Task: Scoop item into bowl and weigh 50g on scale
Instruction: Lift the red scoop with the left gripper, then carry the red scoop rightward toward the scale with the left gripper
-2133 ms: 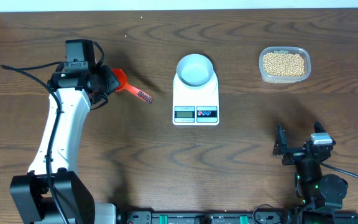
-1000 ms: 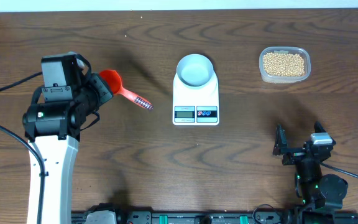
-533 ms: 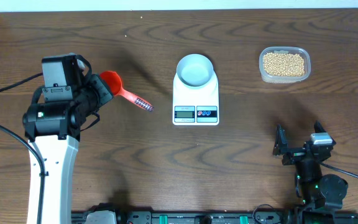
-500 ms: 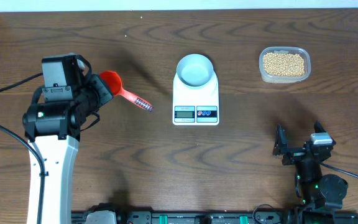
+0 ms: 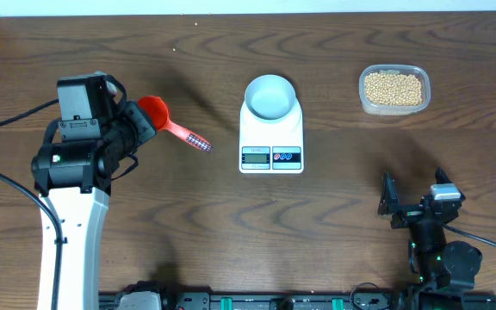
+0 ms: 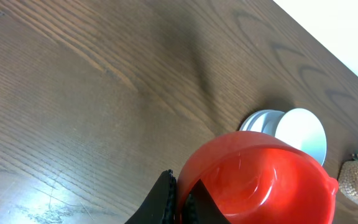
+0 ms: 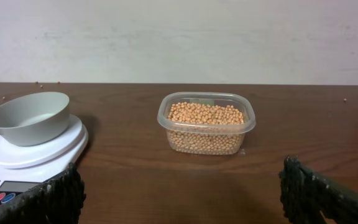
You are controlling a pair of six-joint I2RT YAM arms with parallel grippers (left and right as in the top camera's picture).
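The tan beans fill a clear plastic container at the back right; they also show in the right wrist view. The pale bowl stands empty on the white scale at the table's middle; both also show in the right wrist view, bowl on scale. My left gripper is shut on the rim of an empty red scoop, held above the table left of the scale; the left wrist view shows the scoop close up. My right gripper is open and empty near the front right.
The scoop's handle points toward the scale. A pale wall rises behind the table's far edge. A few stray beans lie near that edge.
Two seconds ago my left arm reached further over the table; it has since pulled back and lifted with the red scoop. In the last second nothing has moved. The right arm is still.
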